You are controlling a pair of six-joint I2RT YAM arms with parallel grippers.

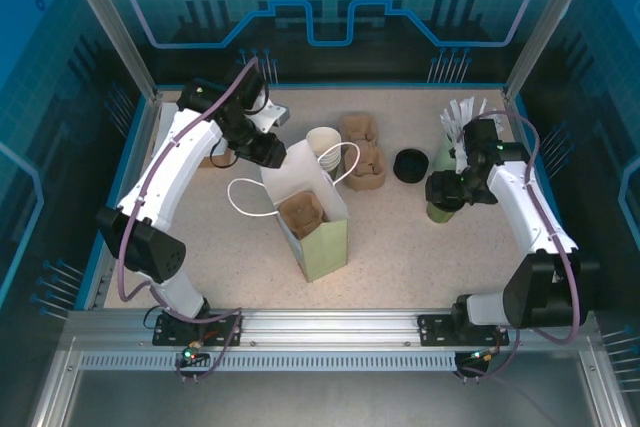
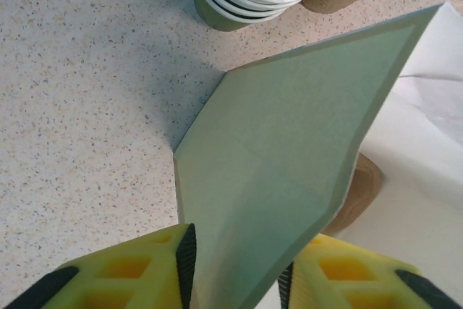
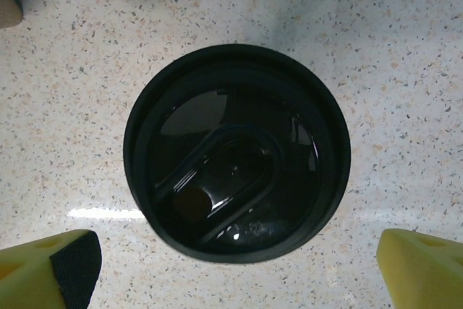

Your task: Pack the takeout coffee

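The takeout coffee [image 1: 437, 211] is a green cup at the right of the table, right under my right gripper [image 1: 443, 192]. From above it shows its black lid [image 3: 236, 151]. The right gripper [image 3: 239, 265] is open, its yellow fingers [image 3: 51, 269] wide apart on either side of the lid and not touching it. A green and white paper bag [image 1: 325, 242] stands open at the centre with a brown pulp carrier [image 1: 300, 213] inside. My left gripper [image 1: 272, 152] is at the bag's back rim. Its jaws [image 2: 235, 265] are apart, with the bag's green side panel [image 2: 289, 128] between them.
A stack of white-lined green cups [image 1: 324, 141] stands behind the bag, with spare brown carriers [image 1: 363, 152] beside it. A stack of black lids [image 1: 410, 165] and the pale green cup of straws [image 1: 455, 132] stand close to the right gripper. A blue rim [image 1: 120, 187] bounds the table.
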